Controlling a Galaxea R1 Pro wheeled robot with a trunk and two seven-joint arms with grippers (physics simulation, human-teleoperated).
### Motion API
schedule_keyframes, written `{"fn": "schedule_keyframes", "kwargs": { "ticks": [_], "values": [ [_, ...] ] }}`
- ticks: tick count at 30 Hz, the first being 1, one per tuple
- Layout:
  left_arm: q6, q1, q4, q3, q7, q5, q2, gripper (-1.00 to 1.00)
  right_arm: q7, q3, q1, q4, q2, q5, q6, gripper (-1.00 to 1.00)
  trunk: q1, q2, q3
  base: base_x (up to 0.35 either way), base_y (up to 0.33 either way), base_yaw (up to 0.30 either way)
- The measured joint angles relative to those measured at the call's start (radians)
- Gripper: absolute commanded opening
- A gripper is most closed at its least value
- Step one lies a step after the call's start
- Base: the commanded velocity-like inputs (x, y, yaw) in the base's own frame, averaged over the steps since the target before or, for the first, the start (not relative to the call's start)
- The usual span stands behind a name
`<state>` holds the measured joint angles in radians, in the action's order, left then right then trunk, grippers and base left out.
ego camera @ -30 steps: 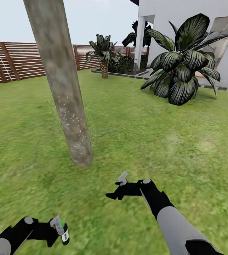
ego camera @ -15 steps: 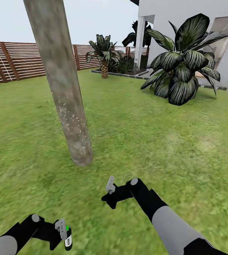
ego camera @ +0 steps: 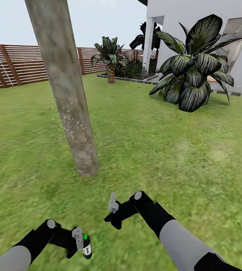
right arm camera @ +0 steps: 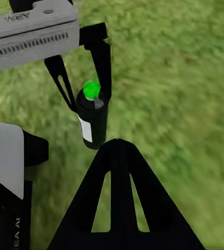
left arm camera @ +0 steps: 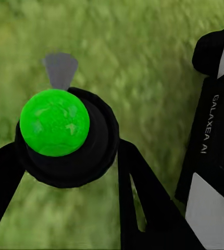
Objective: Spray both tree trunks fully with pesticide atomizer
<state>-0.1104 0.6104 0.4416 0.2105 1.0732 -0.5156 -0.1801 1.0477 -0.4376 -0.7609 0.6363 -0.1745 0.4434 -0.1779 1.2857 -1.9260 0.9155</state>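
Here, mottled tree trunk [ego camera: 66,94], dust-fine pesticide [ego camera: 77,130] specks.

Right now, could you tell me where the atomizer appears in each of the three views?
Head view: atomizer low and left of centre, in the left gripper.
Left wrist view: its green spot and dark body left of centre, between the fingers.
Right wrist view: upper middle, over grass.
Shared landmark: the green spot.

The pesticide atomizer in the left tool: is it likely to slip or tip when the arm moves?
The pesticide atomizer looks rigid and small, so probably light. Its round, smooth body sits between the left tool fingers, so it might twist or slide if swung fast.
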Motion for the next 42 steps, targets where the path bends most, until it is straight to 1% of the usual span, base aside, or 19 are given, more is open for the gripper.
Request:
{"fn": "schedule_keyframes", "kwargs": {
  "ticks": [2,5,8,10,12,20,24,27,34,41,42],
  "values": [
    [0.0,0.0,0.007,0.0,0.017,0.0,0.015,-1.0,0.0,-0.001,0.0,0.0,0.0,0.0,0.0,-1.0,0.0,0.0,0.0,0.0,0.0,0.0],
    [-0.001,0.0,0.036,-0.001,0.023,0.002,0.027,-1.0,0.0,0.0,0.0,0.0,0.0,0.0,0.001,-1.0,0.0,0.0,0.0,0.0,0.0,0.0],
    [-0.001,0.0,0.044,0.0,0.024,0.003,0.056,-1.0,0.0,0.0,0.0,0.0,0.0,0.0,0.002,-1.0,0.0,0.0,0.0,0.0,0.0,0.0],
    [-0.001,0.0,0.058,-0.001,0.026,0.003,0.065,-1.0,0.0,0.0,0.0,0.0,0.0,0.0,0.002,-1.0,0.0,0.0,0.0,0.0,0.0,0.0],
    [-0.001,0.0,0.065,0.0,0.05,0.003,0.069,-1.0,0.0,0.0,0.0,0.0,0.0,0.0,0.002,-1.0,0.0,0.0,0.0,0.0,0.0,0.0],
    [-0.001,0.002,0.102,-0.003,0.084,0.01,0.076,-1.0,0.0,0.0,0.0,0.0,0.0,0.0,0.004,-1.0,0.0,0.0,0.0,0.0,0.0,0.0],
    [0.0,0.007,0.123,-0.003,0.097,0.014,0.091,-1.0,0.0,0.001,0.0,0.0,0.0,0.0,0.005,-1.0,0.0,0.0,0.0,0.0,0.0,0.0],
    [0.0,0.009,0.125,-0.004,0.105,0.014,0.097,-1.0,0.0,0.002,0.0,0.0,0.0,0.0,0.005,-1.0,0.0,0.0,0.0,0.0,0.0,0.0],
    [0.003,0.028,0.126,-0.006,0.124,0.014,0.099,-1.0,0.0,0.002,0.0,-0.002,0.0,0.0,0.005,-1.0,0.0,0.0,0.0,0.0,0.0,0.0],
    [0.002,0.032,0.127,-0.006,0.128,0.014,0.1,-1.0,0.0,0.003,0.0,-0.003,0.0,0.0,0.005,-1.0,0.0,0.0,0.0,0.0,0.0,0.0],
    [0.003,0.031,0.139,-0.007,0.129,0.015,0.099,-1.0,0.0,0.003,0.0,-0.003,0.0,0.0,0.005,-1.0,0.0,0.0,0.0,0.0,0.0,0.0]
  ]
}}
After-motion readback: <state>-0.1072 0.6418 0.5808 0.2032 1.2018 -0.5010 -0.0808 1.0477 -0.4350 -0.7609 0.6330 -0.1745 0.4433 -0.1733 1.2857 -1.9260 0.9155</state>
